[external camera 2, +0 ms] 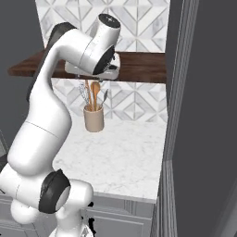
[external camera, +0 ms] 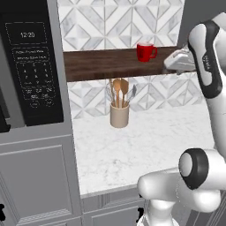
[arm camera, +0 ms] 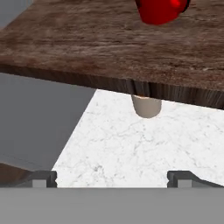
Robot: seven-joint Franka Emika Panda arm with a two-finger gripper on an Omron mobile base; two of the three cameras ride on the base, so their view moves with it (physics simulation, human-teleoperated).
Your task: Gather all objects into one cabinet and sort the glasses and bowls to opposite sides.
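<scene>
A glossy red cup [external camera: 146, 51] with a side handle stands on the dark brown wooden shelf [external camera: 101, 64]. In the hand view the red cup [arm camera: 159, 11] is at the top edge, on the shelf board [arm camera: 87, 48]. My gripper [external camera: 174, 64] hovers at the shelf's front edge, just right of the cup and apart from it. Its jaws are open with nothing between them, seen as the gripper [arm camera: 113, 179] in the hand view and the gripper [external camera 2: 95, 74] under the bent arm. The bowls and the cabinet's inside are out of view.
A beige holder [external camera: 119, 115] with wooden spoons and a whisk stands on the white marble counter [external camera: 145, 150] below the shelf. A black microwave [external camera: 31, 66] fills the left. A tall grey framed panel [external camera 2: 185, 120] rises at the right.
</scene>
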